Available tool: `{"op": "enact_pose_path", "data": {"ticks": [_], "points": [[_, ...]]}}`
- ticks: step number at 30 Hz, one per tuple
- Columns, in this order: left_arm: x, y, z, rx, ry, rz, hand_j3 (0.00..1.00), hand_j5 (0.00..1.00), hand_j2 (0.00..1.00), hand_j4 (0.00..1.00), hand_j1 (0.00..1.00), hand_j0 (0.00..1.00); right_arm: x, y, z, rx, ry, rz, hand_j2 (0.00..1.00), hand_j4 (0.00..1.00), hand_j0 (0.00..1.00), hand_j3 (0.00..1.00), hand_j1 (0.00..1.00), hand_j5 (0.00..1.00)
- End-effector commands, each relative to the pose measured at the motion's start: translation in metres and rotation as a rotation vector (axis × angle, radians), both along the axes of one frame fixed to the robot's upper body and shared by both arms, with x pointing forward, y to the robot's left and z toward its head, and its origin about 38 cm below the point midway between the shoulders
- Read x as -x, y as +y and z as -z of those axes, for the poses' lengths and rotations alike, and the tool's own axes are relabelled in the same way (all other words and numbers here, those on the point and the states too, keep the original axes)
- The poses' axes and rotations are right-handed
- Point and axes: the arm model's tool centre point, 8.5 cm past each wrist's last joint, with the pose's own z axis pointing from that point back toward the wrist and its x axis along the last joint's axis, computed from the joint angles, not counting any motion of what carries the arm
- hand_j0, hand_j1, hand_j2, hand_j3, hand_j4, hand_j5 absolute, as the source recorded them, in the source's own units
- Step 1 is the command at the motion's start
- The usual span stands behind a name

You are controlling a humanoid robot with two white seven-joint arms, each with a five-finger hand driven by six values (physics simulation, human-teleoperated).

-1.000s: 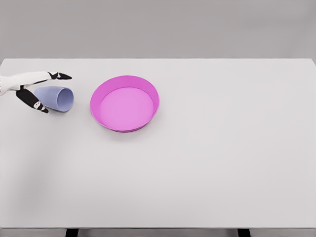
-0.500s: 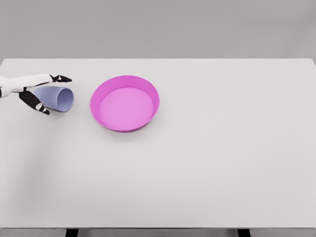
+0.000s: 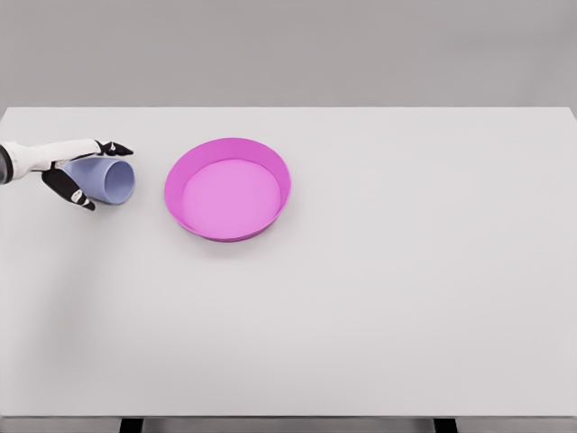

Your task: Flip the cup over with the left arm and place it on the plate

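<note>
One arm in view only, the left, coming in from the 9 o'clock edge of the white bench (image 3: 379, 298). Left hand (image 3: 65, 167) sits at the cup (image 3: 108, 179), fingers (image 3: 115, 149) spread into an open bracket: the upper ones reach along the cup's far side with dark tips near its rim, and a lower finger angles down across the near side by the cup's base. Cannot tell if any finger actually touches the cup wall; they read as framing it, not clamped.

Cup is pale blue-lavender, lying on its side on the bench, mouth facing 3 o'clock toward the plate (image 3: 274, 165), base toward the hand. It rests on the bench surface, not lifted.

Plate is a magenta shallow dish with a raised rim, nothing in it, at 3 o'clock of the cup, near but clearly apart from it, a gap of bare bench between. From bench centre, the plate lies around 10 o'clock and the cup farther out at about 9 to 10 o'clock, close to the left edge. Grey wall behind the bench.
</note>
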Motion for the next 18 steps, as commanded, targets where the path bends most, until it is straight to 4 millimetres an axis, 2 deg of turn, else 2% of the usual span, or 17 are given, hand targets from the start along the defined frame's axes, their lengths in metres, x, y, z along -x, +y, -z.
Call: {"op": "enact_pose_path", "data": {"ticks": [1, 8, 13, 16, 18], "points": [[0.000, 0.000, 0.000, 0.003, 0.003, -0.007, 0.86, 0.86, 0.86, 0.86, 0.86, 0.86, 0.000, 0.000, 0.000, 0.000, 0.000, 0.000, 1.00, 1.00, 1.00, 1.00, 1.00, 1.00], [-0.001, -0.001, 0.002, 0.011, 0.012, -0.028, 0.73, 0.73, 0.73, 0.73, 0.73, 0.73, 0.000, 0.000, 0.000, 0.000, 0.000, 0.000, 1.00, 1.00, 1.00, 1.00, 1.00, 1.00], [-0.001, -0.002, -0.002, 0.050, 0.004, -0.028, 0.72, 0.72, 0.72, 0.72, 0.72, 0.72, 0.000, 0.000, 0.000, 0.000, 0.000, 0.000, 1.00, 1.00, 1.00, 1.00, 1.00, 1.00], [0.002, -0.019, -0.018, 0.171, -0.023, 0.020, 0.71, 0.71, 0.71, 0.71, 0.71, 0.71, 0.000, 0.000, 0.000, 0.000, 0.002, -0.001, 1.00, 1.00, 1.00, 1.00, 1.00, 1.00], [0.011, -0.012, -0.038, 0.266, -0.037, 0.024, 0.70, 0.70, 0.70, 0.70, 0.70, 0.70, 0.000, 0.000, 0.000, 0.000, 0.000, -0.002, 1.00, 1.00, 1.00, 1.00, 1.00, 1.00]]}}
